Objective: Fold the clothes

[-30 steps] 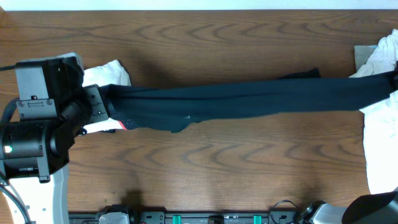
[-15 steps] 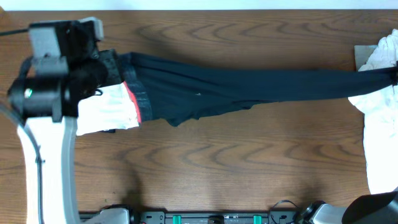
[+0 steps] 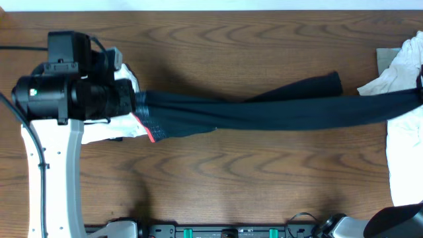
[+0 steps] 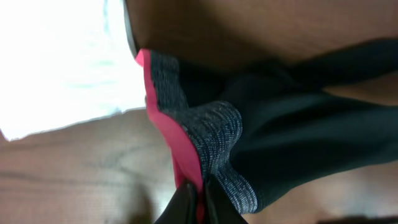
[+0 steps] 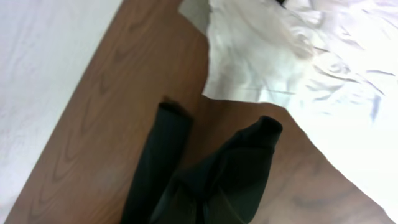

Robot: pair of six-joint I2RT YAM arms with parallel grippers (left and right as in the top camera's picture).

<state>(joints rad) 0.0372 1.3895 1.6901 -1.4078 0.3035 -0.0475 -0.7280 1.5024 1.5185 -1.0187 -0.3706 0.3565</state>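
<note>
The long black trousers (image 3: 264, 112) hang stretched across the table between my two grippers. My left gripper (image 3: 137, 106) is shut on their grey-and-red waistband (image 4: 205, 134), with the red edge pinched between its fingertips (image 4: 199, 202). Off the overhead view's right edge, my right gripper (image 5: 200, 214) is shut on one black trouser leg (image 5: 236, 168). The other leg end (image 3: 334, 82) lies loose on the wood and also shows in the right wrist view (image 5: 163, 140). A white garment (image 3: 109, 125) lies under the left gripper.
A heap of white garments (image 3: 404, 158) covers the table's right end, seen close in the right wrist view (image 5: 311, 68). A grey patch (image 3: 385, 61) sits at the back right. The left arm's white base link (image 3: 56, 178) stands along the left side. The table's far edge (image 5: 81, 87) borders a white floor.
My left gripper has swung from the left side back toward the middle with the waistband. The trousers now sag, and one leg end lies apart from the stretched one.
</note>
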